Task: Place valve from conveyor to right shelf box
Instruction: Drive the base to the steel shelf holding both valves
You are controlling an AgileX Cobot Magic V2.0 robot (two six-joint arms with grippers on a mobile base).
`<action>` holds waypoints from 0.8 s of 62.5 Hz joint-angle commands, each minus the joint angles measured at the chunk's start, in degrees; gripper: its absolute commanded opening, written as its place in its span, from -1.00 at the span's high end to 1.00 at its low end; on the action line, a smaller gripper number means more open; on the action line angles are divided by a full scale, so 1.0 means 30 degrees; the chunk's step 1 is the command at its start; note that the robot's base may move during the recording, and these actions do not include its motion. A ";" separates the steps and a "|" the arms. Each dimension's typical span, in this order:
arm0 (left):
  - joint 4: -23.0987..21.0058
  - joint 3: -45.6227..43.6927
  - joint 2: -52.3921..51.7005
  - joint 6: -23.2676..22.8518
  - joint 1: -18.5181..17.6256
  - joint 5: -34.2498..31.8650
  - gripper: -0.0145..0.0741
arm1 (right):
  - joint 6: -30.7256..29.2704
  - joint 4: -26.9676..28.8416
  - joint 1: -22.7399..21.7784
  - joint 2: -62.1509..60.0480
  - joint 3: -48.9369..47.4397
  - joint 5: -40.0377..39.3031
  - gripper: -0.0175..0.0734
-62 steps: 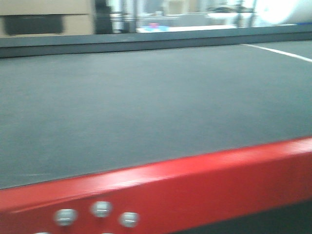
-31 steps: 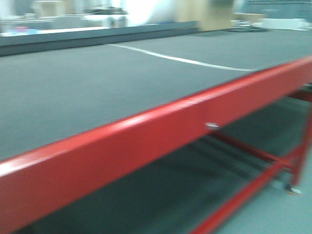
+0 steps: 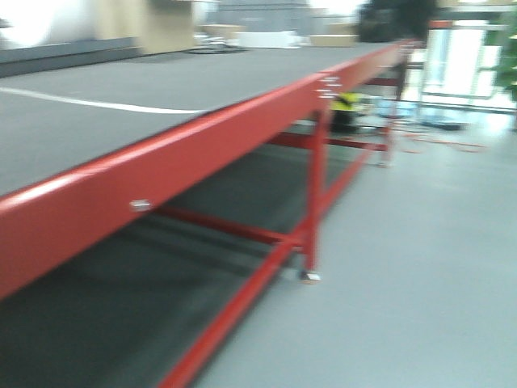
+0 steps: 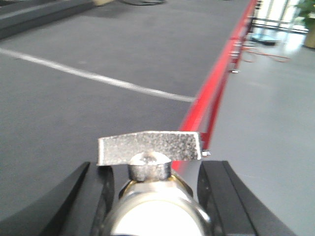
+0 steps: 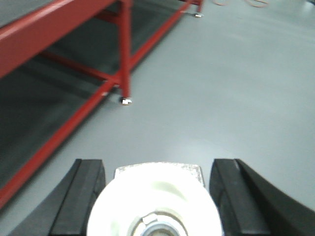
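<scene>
Down at my left gripper, the black fingers are clamped on either side of a valve. I can see its grainy silver handle lying crosswise, a rounded metal cap under it and a pale body below. Beyond it runs the conveyor, dark grey belt, with a white line slanting across to the red rail. So this valve hangs over the belt's edge, off the surface and in my grip.

Over on the right gripper, same story: a second valve sits squeezed between the two dark fingers, its pale round face turned toward the camera and a nut at the centre. Under it is grey floor, with the conveyor's red leg and its small foot off to the left.

Front view is blurred, but the long red rail and belt stretch away on the left, open floor to the right.
</scene>
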 commanded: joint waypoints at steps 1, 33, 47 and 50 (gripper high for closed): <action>-0.0212 -0.0123 -0.0173 -0.0053 -0.0081 -0.1067 0.92 | 0.0027 -0.0039 -0.0047 -0.0133 -0.0184 -0.1434 0.97; -0.0212 -0.0123 -0.0173 -0.0053 -0.0081 -0.1067 0.92 | 0.0027 -0.0039 -0.0047 -0.0133 -0.0184 -0.1434 0.97; -0.0212 -0.0123 -0.0173 -0.0053 -0.0081 -0.1067 0.92 | 0.0027 -0.0039 -0.0047 -0.0133 -0.0184 -0.1434 0.97; -0.0212 -0.0123 -0.0173 -0.0053 -0.0081 -0.1067 0.92 | 0.0027 -0.0039 -0.0047 -0.0133 -0.0184 -0.1434 0.97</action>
